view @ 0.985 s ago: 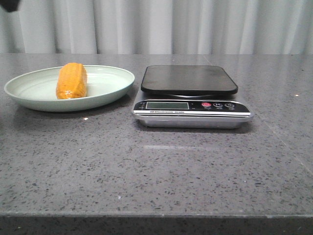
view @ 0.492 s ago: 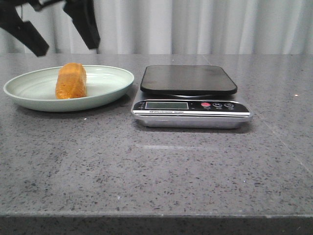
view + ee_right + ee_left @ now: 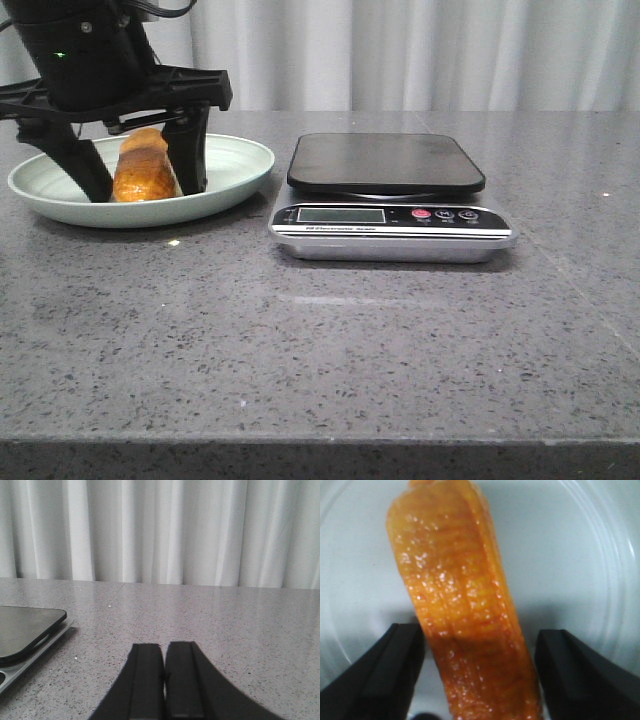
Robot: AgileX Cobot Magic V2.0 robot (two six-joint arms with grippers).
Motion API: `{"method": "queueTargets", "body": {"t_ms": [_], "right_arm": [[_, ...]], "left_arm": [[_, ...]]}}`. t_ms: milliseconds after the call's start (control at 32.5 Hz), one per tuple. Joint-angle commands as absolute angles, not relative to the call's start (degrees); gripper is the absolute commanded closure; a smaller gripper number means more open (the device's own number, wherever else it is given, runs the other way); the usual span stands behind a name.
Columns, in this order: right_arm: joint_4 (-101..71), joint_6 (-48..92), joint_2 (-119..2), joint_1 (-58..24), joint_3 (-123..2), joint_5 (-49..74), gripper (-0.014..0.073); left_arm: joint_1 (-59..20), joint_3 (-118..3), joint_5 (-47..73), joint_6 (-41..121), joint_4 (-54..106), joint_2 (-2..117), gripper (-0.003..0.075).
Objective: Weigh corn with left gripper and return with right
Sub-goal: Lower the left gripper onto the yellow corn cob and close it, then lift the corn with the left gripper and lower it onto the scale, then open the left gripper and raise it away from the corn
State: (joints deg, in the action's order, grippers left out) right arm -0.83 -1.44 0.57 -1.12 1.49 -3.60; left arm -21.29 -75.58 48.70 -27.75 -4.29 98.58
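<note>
**Left fingers straddle the corn on its plate**

The stubby orange-yellow corn cob (image 3: 146, 168) lies in the shallow pale green round plate (image 3: 235, 165) on the left of the grey speckled stone table (image 3: 320, 340). The matte black left gripper (image 3: 142, 178) is lowered over it with its jaws spread wide, one flat finger on each side of the cob. In the left wrist view the corn (image 3: 462, 605) sits between the two fingers (image 3: 382, 675); one is at its edge and the other stands clear, so nothing is clamped. Beside the plate stands the silver digital kitchen scale (image 3: 392, 215), its black platform bare. The right gripper (image 3: 164, 677) hangs above the table beyond the scale (image 3: 22, 635), its fingers pressed together on nothing.
</note>
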Motion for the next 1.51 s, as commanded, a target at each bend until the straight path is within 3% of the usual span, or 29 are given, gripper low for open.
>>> {"method": "queueTargets", "body": {"t_ms": [0,92,185,677,831,1354,1477], "right_arm": [[-1.0,-1.2,1.6,-1.3,1.1,-8.3,0.0421],[-1.0,-1.2,1.6,-1.3,1.1,-8.3,0.0421],[-1.0,-1.2,1.6,-1.3,1.1,-8.3,0.0421],[-1.0,-1.2,1.6,-1.5,1.1,-8.3,0.0421],[-1.0,-1.2,1.6,-1.5,1.1,-8.3,0.0421],[-1.0,-1.2,1.6,-1.5,1.1,-8.3,0.0421],[-1.0,-1.2,1.6,-1.5,1.1,-8.3,0.0421]], "left_arm": [[-21.7,-78.2,48.5,-28.8,-3.0,97.3,0.0454],[-21.9,-81.3,49.9,-28.2,-3.0,97.3,0.0609],[-23.0,-85.6,51.3,-27.8,-3.0,97.3,0.0573],[-33.6,-100.3,52.5,-24.2,-2.1,101.8,0.0567],[-34.9,-102.8,55.1,-24.2,-2.2,105.3,0.0514],[-36.7,-103.9,55.4,-24.2,-1.6,108.5,0.0157],[-36.7,-103.9,55.4,-24.2,-2.0,108.4,0.0155]]}}
